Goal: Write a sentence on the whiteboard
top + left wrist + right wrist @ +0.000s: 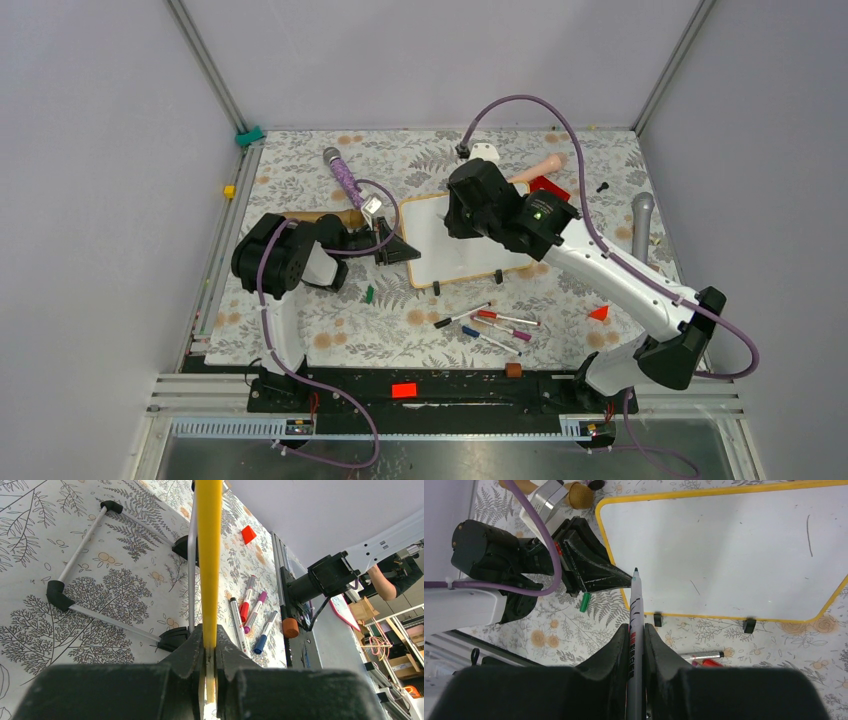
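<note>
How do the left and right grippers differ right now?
The left gripper clamps the frame edge of the whiteboard; the right gripper clamps a marker. The left reaches in from the board's side; the right hangs above it, marker tip over its left half. Both are shut.

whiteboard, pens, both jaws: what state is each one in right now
whiteboard, unwritten but for faint stray marks, left edge clamped
left jaws, shut on the whiteboard's edge
right jaws, shut on the marker
marker, uncapped, tip aimed at the board's left half; contact unclear
green cap, off, lying beside the left jaws
spare markers, capped, lying loose in front of the board
</note>
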Controlling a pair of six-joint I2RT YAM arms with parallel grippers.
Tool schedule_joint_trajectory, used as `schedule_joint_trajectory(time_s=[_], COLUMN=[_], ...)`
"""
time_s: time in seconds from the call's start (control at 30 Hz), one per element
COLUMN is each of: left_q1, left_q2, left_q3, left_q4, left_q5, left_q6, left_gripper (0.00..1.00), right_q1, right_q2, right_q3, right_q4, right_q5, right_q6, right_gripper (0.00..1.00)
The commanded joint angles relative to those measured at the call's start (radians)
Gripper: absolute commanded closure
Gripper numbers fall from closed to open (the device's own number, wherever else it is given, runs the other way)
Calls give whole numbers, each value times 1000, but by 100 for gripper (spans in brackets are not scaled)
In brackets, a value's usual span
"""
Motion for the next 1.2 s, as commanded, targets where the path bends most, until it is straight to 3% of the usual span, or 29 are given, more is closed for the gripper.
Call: schedule_joint_trajectory(time_s=[0.0,0.23,0.63,0.8,0.97,1.17], left_q1=[0,-3,-20,-20,-20,-20], left_q2=[-36,-54,-61,-63,-56,-55], left_q3=[10,5,13,13,12,7], left_q4=[54,54,55,54,55,54], left_q5=[19,23,35,39,37,31], left_q6=[0,1,7,7,2,-1], left_gripper=[100,100,100,100,100,100], right_q1=[10,10,9,9,9,10], right_q2=[-20,-82,-131,-167,-195,-153], right_q3=[25,-31,-67,-121,-171,-128], right_q4=[-10,-16,-91,0,29,40], right_q5=[93,108,271,203,193,91], right_q6=[53,135,323,238,252,134], right_gripper=[100,100,100,100,100,100])
